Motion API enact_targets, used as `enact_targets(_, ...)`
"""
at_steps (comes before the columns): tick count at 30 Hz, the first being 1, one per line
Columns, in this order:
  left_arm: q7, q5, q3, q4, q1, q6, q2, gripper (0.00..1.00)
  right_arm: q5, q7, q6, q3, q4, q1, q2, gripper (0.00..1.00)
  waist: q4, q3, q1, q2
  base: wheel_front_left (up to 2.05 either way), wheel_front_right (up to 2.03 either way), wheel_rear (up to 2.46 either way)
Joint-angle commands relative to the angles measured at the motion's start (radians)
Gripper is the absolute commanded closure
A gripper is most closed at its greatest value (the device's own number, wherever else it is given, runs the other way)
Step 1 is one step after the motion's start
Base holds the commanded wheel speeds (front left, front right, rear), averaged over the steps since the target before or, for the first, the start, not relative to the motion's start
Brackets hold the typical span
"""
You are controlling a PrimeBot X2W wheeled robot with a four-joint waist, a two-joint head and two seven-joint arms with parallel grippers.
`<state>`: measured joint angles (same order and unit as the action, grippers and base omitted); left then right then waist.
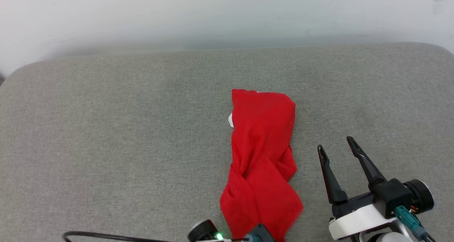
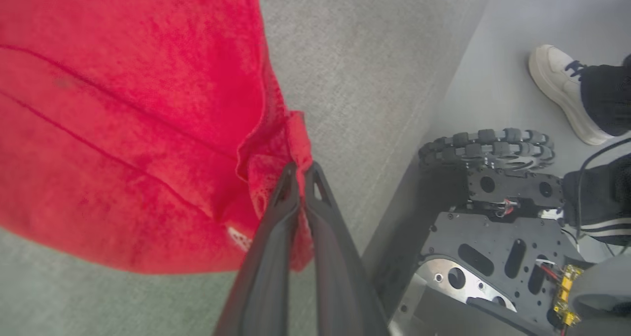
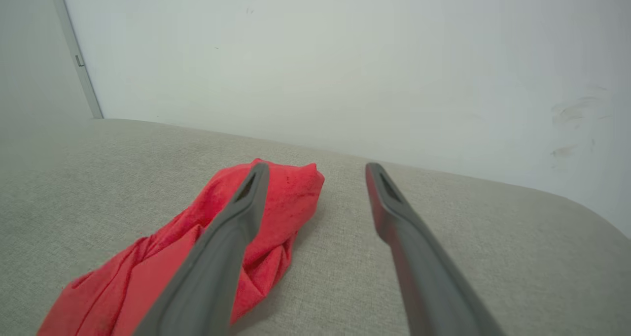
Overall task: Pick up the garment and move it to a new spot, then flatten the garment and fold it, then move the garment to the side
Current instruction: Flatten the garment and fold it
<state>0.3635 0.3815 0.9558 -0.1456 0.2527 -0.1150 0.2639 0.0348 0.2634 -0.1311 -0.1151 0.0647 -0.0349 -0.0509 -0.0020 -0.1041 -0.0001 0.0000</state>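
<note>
Garment (image 1: 262, 139) pinched by left gripper (image 2: 301, 171) — right gripper (image 1: 335, 143) spread alongside; person's shoe (image 2: 557, 89) near wheel (image 2: 488, 146).

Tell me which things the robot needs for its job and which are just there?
For the job: red shirt, left gripper pinching it, open right gripper.
Just there: person's shoe, robot's wheel, black cable.

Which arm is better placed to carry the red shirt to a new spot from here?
Left. The left gripper is shut on a fold at the near edge of the garment. The right gripper stands open beside it, on its right, holding nothing.
</note>
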Motion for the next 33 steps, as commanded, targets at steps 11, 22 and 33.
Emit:
enact_targets(11,-0.143,0.025,0.042,-0.101,0.174,-0.013,-0.143,1.0,-0.027,0.002,0.001,0.127,-0.056,-0.034,0.001,0.0,-0.057,0.001,0.0001,0.0,0.0,0.0,0.0)
enact_targets(22,-0.175,0.141,0.19,-0.267,0.202,-0.015,-0.154,0.0,-0.03,0.002,0.001,0.146,-0.044,-0.027,0.001,0.0,-0.066,-0.016,0.0001,0.0,0.0,0.0,0.0)
enact_targets(33,-0.402,0.16,-0.006,-0.182,0.245,0.116,-0.083,0.0,-0.027,0.002,0.001,0.143,-0.024,-0.005,0.001,0.0,0.007,0.034,0.0001,0.0,0.0,0.0,0.0)
